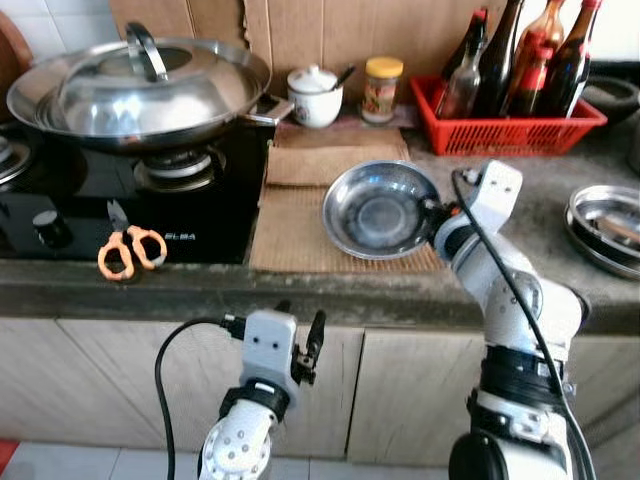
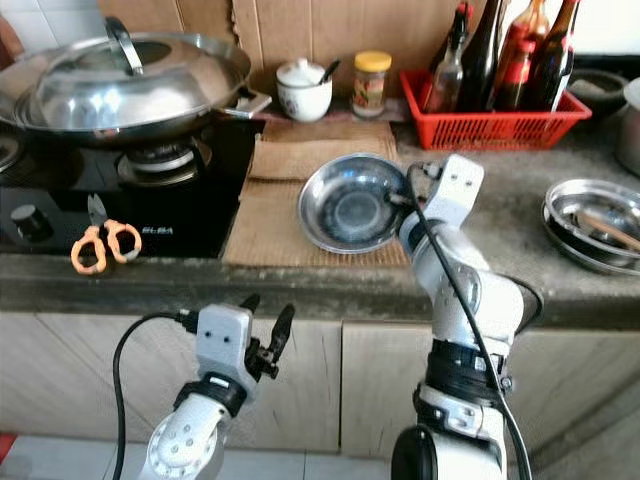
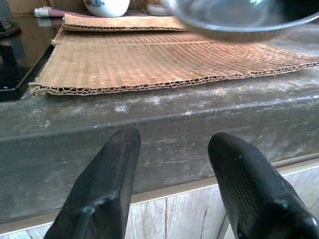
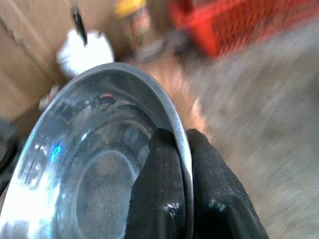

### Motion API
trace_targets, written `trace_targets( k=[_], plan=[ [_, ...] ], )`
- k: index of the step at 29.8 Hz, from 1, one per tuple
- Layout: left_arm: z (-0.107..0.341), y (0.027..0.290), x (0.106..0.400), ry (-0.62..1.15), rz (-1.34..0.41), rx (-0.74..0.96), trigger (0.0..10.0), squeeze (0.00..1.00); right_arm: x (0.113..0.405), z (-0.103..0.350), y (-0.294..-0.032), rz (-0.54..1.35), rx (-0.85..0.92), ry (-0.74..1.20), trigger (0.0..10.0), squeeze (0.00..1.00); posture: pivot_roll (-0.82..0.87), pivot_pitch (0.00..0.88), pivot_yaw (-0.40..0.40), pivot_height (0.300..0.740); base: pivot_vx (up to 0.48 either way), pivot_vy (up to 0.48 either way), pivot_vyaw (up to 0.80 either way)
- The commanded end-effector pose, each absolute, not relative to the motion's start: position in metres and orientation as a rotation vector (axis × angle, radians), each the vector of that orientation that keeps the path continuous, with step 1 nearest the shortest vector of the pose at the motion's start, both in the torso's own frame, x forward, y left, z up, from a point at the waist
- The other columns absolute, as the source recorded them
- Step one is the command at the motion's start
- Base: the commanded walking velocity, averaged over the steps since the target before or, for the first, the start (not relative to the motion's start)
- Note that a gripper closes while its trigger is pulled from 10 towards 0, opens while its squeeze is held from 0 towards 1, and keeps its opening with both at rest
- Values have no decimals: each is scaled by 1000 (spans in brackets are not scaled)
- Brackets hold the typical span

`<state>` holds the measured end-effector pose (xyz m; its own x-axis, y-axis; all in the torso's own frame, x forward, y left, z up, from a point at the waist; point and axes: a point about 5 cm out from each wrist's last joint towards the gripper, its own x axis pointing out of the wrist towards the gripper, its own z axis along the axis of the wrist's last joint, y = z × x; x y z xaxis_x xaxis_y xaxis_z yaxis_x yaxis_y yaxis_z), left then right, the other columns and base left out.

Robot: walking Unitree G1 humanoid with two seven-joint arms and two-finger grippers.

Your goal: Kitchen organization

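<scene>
A shiny steel bowl [image 1: 380, 210] is tilted above the brown cardboard mat [image 1: 300, 225] on the counter. My right gripper [image 1: 436, 212] is shut on the bowl's right rim; in the right wrist view its black fingers [image 4: 164, 199] pinch the rim [image 4: 177, 130] with one finger inside and one outside. My left gripper [image 1: 305, 345] hangs open below the counter edge, in front of the cabinet doors. In the left wrist view its fingers [image 3: 104, 189] point at the counter's grey front edge [image 3: 164, 129].
A lidded wok [image 1: 135, 85] sits on the black stove [image 1: 120, 200], with orange scissors [image 1: 128, 250] at its front. A white cup [image 1: 315, 95], a jar [image 1: 382, 88] and a red basket of bottles [image 1: 510, 120] line the back. Stacked steel plates [image 1: 605, 225] lie at the right.
</scene>
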<state>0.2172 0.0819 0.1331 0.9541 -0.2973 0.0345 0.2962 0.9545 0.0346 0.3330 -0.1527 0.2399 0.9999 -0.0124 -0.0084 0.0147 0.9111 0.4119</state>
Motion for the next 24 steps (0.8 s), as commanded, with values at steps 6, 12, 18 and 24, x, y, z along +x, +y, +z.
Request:
trace_targets(
  k=[6,12,18,24],
  plan=[
    [140,84,220,-74,-277,26,10000,0,302,258,-137,-4,223,-279,0,0,84,48,-26,740,0,0,0],
    [149,85,223,-118,-266,18,10000,0,283,254,-129,20,28,-389,0,0,79,53,-18,740,0,0,0],
    [154,85,224,-142,-258,22,10000,0,275,248,-130,15,-35,-423,0,0,77,52,-16,740,0,0,0],
    [158,85,225,-162,-257,15,10000,0,269,241,-133,-6,-65,-436,0,0,77,52,-16,740,0,0,0]
  ],
)
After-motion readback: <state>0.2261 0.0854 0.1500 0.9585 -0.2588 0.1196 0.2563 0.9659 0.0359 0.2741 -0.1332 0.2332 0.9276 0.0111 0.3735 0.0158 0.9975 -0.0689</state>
